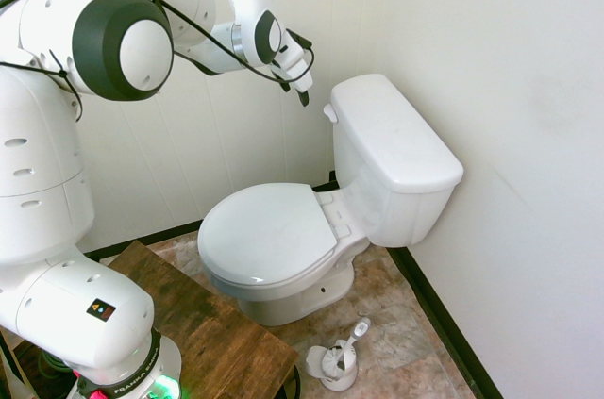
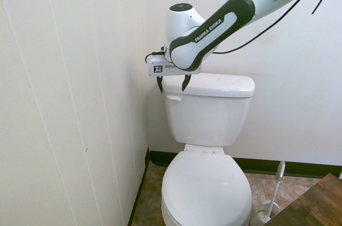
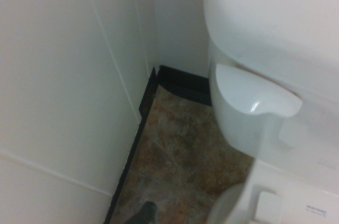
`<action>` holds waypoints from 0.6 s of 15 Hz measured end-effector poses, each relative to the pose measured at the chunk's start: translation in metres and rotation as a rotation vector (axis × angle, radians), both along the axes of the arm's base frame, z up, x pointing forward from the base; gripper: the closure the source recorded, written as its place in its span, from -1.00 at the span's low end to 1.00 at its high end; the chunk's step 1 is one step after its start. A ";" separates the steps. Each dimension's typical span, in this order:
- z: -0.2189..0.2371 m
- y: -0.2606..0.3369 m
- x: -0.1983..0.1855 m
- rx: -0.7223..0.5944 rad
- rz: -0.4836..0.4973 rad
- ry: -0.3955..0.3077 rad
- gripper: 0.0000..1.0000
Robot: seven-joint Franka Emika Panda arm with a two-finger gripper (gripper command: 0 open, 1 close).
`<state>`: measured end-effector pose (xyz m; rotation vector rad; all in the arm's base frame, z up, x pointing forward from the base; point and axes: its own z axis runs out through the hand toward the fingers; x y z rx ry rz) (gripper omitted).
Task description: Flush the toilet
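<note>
The pale panelled wall (image 2: 69,98) filled the left of the second exterior view, so you had reason to keep sideways moves small and the outer finger off it. The toilet (image 2: 206,191) stood from the centre to the bottom edge of that frame, seat lid down, with its tank (image 2: 214,116) just above the middle. Your gripper (image 2: 172,91) hung at the upper left of the tank, its jaws spread wide with nothing between them. The flush lever (image 2: 174,98) was the smallest target, high on the tank's left front, near the fingertips but apart from them in the first exterior view. The step in hand, as I judged it, was lining up for the press. You would have done well to set one fingertip over the lever's free end, where leverage should be best, then push down smoothly and let it spring back. Too far forward, you risked knocking the tank; too shallow, slipping off.
</note>
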<state>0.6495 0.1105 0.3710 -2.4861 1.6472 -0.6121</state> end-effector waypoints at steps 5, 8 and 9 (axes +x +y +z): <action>-0.009 -0.012 0.031 -0.013 -0.068 -0.040 1.00; -0.013 -0.020 0.046 -0.016 -0.090 -0.066 1.00; -0.014 -0.023 0.049 -0.018 -0.099 -0.072 1.00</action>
